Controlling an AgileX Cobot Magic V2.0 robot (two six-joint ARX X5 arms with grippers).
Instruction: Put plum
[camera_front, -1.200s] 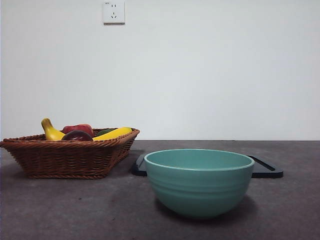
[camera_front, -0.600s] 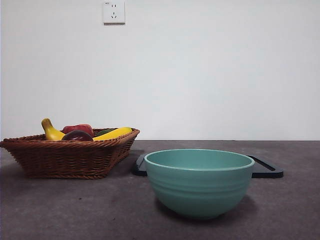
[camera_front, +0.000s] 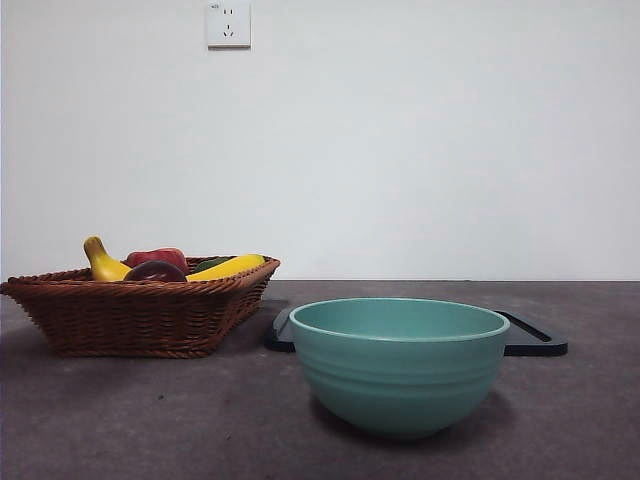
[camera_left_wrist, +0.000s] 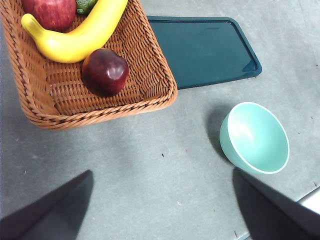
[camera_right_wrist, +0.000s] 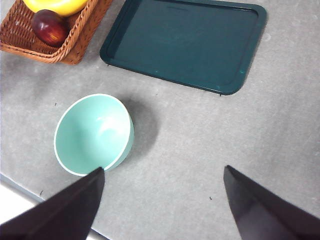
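Before me, a plain white wall (camera_front: 420, 150) — a white socket (camera_front: 228, 24) sits high on it, above the grey table (camera_front: 150, 420), evenly lit, which meets the wall below.

No text, label, brand or number can be read on anything here; the wall socket (camera_front: 228, 24) at far left carries only tiny illegible marks.

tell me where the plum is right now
The plum lies in the wicker basket, beside the banana and near the red apple; in the front view it peeks over the basket's rim at left.
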